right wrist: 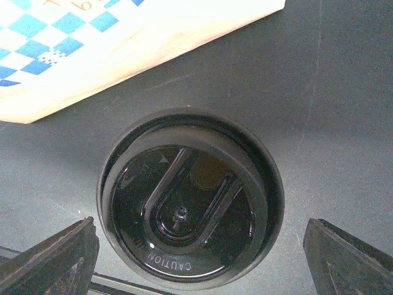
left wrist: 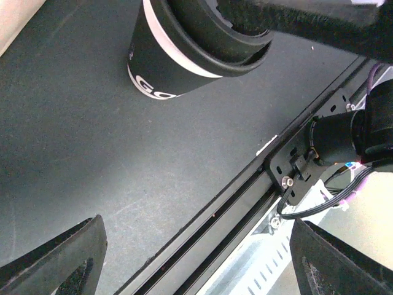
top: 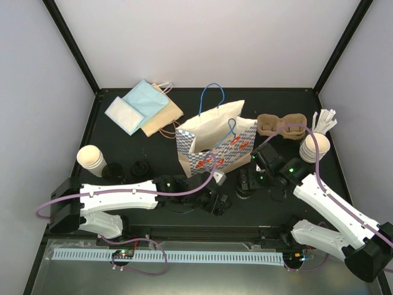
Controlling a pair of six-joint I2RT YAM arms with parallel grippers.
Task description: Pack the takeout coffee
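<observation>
the black lid (right wrist: 190, 200) sits on a dark cup (left wrist: 163, 61) with a pale band. the cup stands upright on the table (right wrist: 344, 92), straight beneath the right gripper (right wrist: 202, 264). as i read it, the step in hand is taking this lidded cup so it can be packed. to do that well, the gripper should come straight down with the lid centred between its fingers. it should close on the cup wall below the lid's rim rather than on the lid itself, squeeze gently so the wall does not buckle, and lift it upright. the right gripper's fingers stand wide apart, one on either side of the lid, touching and holding nothing. the left gripper (left wrist: 196, 264) is also spread wide and empty, low over bare table, with the cup just ahead of it. the blue-checked bag (right wrist: 92, 43) stands just beyond the right gripper.
</observation>
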